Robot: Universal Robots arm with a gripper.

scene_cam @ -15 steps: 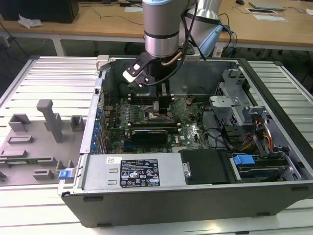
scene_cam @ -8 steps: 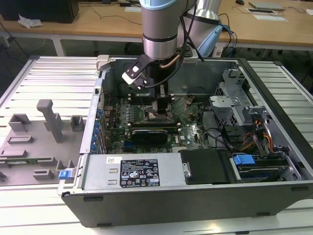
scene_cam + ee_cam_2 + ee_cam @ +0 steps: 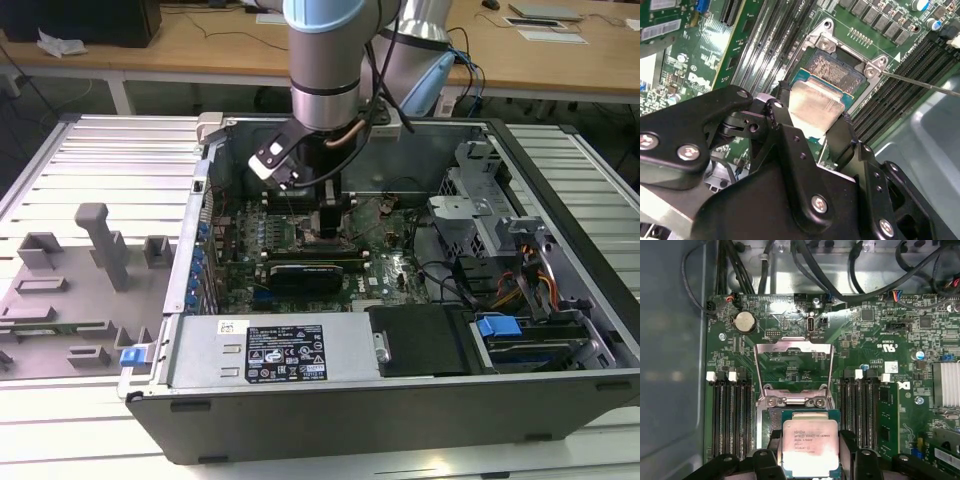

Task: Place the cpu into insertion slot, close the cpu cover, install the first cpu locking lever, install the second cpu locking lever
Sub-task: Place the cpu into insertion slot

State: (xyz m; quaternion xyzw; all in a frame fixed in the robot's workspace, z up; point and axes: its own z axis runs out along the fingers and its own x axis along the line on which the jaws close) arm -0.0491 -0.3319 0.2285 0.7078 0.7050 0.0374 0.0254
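Clamping cpu (image 3: pixel 809 452) in gripper (image 3: pixel 810 120), partly over insertion slot (image 3: pixel 837 70), cpu cover (image 3: pixel 793 346) raised. Placing step; probably calls for squaring up, lowering flat.

In the exterior view a silvery worktop (image 3: pixel 90 160) of ribbed metal slats spreads to both sides of the frame, catching pale, even light along its lower edge. Grey moulded holders (image 3: pixel 100 245) stand on it at the middle left. Across the top of the frame run light wooden desks (image 3: pixel 200 45) on white legs (image 3: pixel 118 95), with dark floor (image 3: pixel 25 110) beneath. A black box (image 3: pixel 90 18) and crumpled white paper (image 3: pixel 58 42) sit at the upper left; flat grey devices (image 3: pixel 545 12) lie at the upper right.
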